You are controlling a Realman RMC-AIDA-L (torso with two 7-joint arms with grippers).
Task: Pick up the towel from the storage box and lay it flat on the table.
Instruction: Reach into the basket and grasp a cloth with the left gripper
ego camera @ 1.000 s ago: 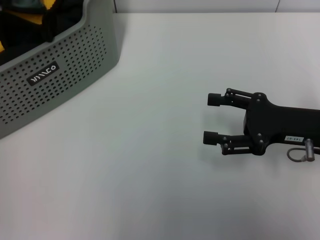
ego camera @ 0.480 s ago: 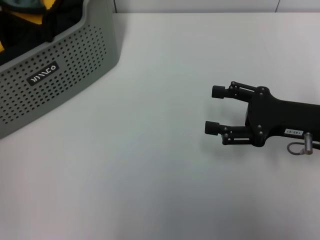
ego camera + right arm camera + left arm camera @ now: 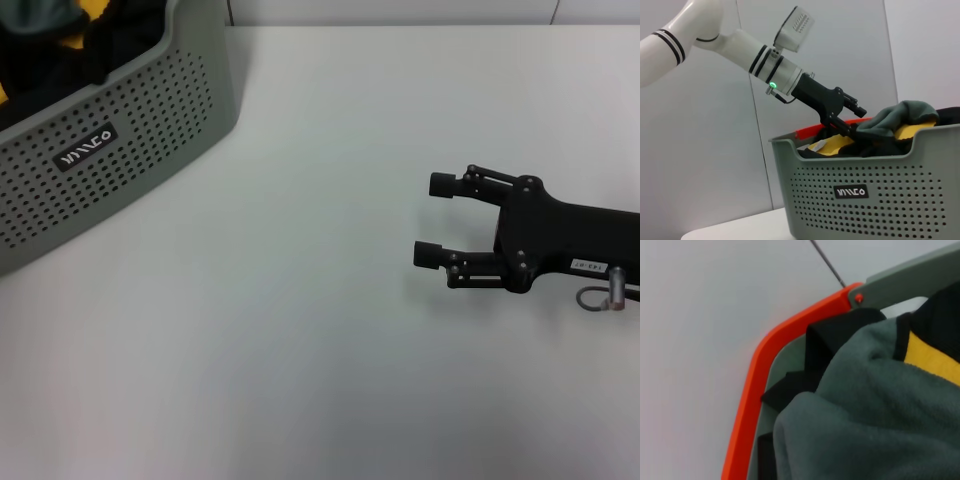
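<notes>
While the towel (image 3: 912, 131) lies bunched in the storage box (image 3: 875, 192), soft and limp, the left gripper (image 3: 852, 117) is open beside it, and the right gripper (image 3: 436, 220) waits wide over the table (image 3: 300, 330).

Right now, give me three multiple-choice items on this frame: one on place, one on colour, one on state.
1. Where is the right claw?
A. inside the basket
B. over the bare white table, apart from the basket
C. on the basket's rim

2. What colour are the walls of the large perforated plastic storage box?
A. grey
B. blue
C. white

3. How is the right claw?
A. shut on a cloth
B. shut, empty
C. open, empty

B: the head view shows it over bare tabletop.
A: the holed walls are grey.
C: its two fingertips stand apart with nothing between.

The left claw reaches into the box by the yellow towel.
</notes>
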